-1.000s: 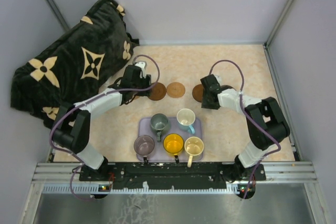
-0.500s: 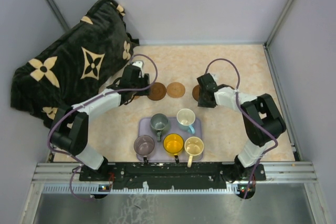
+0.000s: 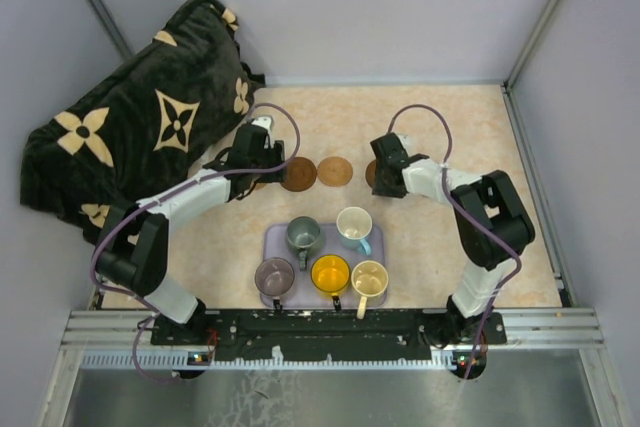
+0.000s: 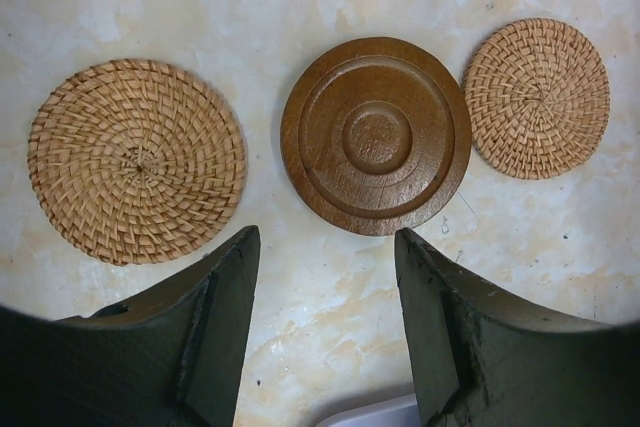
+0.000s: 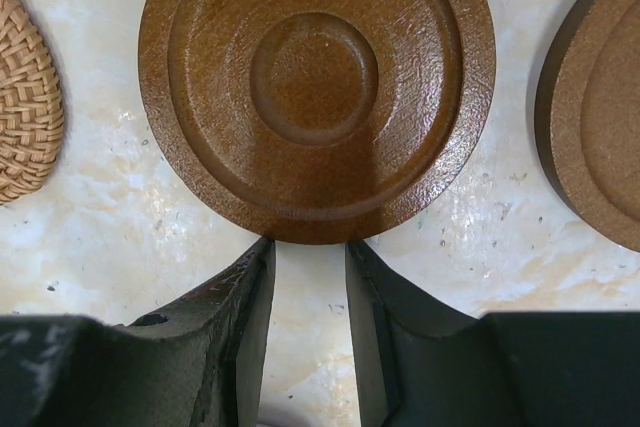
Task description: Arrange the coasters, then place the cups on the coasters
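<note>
Well, a dark blanket (image 3: 140, 137) lies far left. The tray (image 3: 272, 243) holds all five cups (image 3: 330, 273). Beyond it the coasters (image 3: 334, 171) lie in a row. The left gripper (image 4: 325, 242) stands open, empty, near them. The right gripper (image 5: 308, 247), narrowly parted and empty, sits just beside a wooden coaster (image 5: 316, 87).
</note>
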You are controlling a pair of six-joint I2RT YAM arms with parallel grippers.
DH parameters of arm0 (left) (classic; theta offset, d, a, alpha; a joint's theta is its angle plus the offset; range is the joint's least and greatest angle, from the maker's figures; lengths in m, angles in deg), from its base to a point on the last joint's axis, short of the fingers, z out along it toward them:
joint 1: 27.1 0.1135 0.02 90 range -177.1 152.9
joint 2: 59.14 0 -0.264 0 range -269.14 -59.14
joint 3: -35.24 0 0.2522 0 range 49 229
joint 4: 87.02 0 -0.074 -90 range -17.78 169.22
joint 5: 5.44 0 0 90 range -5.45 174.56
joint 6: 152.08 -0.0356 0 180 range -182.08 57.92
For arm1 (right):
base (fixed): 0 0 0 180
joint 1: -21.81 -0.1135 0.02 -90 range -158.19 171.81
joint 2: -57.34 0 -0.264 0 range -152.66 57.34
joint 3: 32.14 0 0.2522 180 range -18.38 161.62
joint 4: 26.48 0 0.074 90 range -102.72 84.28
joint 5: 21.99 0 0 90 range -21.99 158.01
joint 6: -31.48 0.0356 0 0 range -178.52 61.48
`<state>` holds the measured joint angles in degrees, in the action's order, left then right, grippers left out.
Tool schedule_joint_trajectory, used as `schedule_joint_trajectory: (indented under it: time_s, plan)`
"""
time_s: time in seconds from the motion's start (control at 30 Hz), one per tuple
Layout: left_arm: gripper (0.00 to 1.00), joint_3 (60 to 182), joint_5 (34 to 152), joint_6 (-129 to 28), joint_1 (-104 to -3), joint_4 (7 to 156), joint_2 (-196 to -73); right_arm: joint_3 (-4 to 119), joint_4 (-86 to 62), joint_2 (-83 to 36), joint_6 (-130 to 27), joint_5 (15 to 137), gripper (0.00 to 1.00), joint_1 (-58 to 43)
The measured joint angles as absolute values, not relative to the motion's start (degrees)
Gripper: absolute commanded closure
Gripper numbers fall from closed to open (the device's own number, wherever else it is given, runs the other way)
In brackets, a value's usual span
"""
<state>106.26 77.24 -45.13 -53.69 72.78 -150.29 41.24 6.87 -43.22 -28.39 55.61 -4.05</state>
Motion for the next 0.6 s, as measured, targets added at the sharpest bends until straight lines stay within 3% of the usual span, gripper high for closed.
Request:
schedule_joint_trajectory:
  time_s: [0.6]
  plan:
    - [0.36, 106.26, 77.05, -45.16, -53.69, 72.7, -150.77, 42.81, 6.11, -44.79, -28.39, 54.74, 0.65, -4.05]
